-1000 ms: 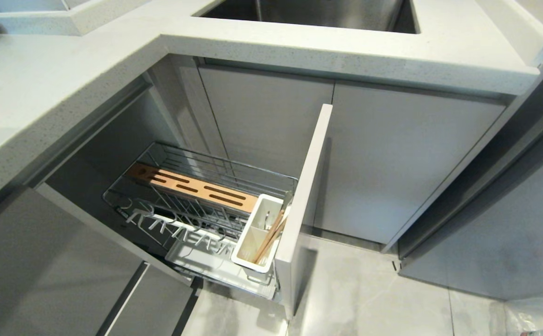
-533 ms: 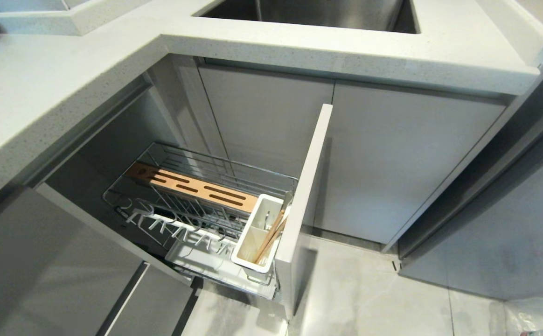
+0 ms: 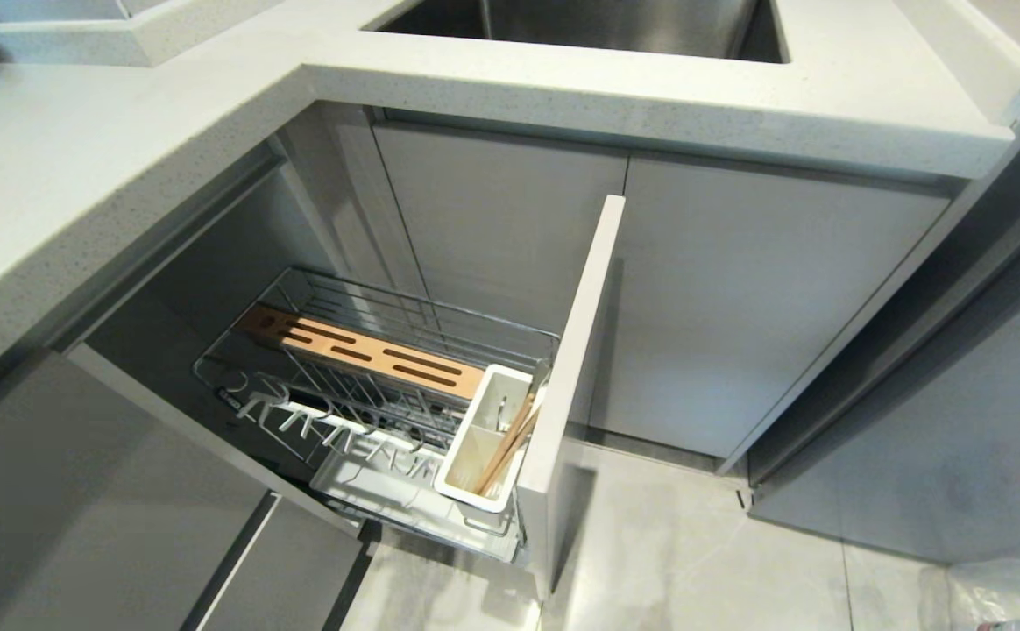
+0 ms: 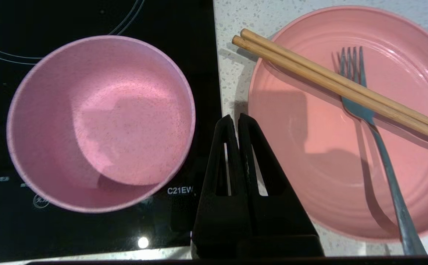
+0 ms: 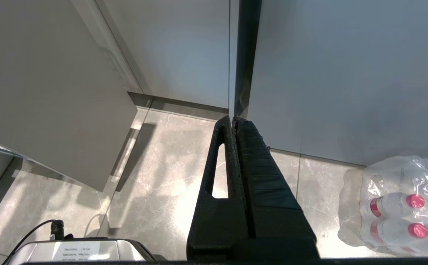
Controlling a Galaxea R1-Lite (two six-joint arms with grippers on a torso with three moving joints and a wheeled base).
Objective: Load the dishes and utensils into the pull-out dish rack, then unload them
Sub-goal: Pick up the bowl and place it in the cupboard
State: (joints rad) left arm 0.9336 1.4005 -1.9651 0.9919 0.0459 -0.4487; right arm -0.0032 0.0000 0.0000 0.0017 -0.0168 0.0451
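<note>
In the left wrist view a matte pink bowl (image 4: 100, 121) stands on a black hob (image 4: 89, 14). Beside it on the speckled counter lies a pink plate (image 4: 309, 176), with wooden chopsticks (image 4: 331, 79) and a grey-blue fork (image 4: 383, 162) resting on it. My left gripper (image 4: 235, 118) is shut and empty, hovering over the gap between bowl and plate. The head view shows the pull-out dish rack (image 3: 387, 307) drawn out, with its wooden strip (image 3: 361, 350), white caddy (image 3: 475, 456) holding chopsticks (image 3: 506, 447), and front panel (image 3: 571, 377). My right gripper (image 5: 234, 119) is shut, parked over the floor.
A steel sink (image 3: 580, 22) sits in the counter (image 3: 81, 175) above the rack. Closed grey cabinet doors (image 3: 738, 298) stand to the right of the front panel. A wrapped pack of water bottles (image 5: 401, 206) lies on the tiled floor by the right arm.
</note>
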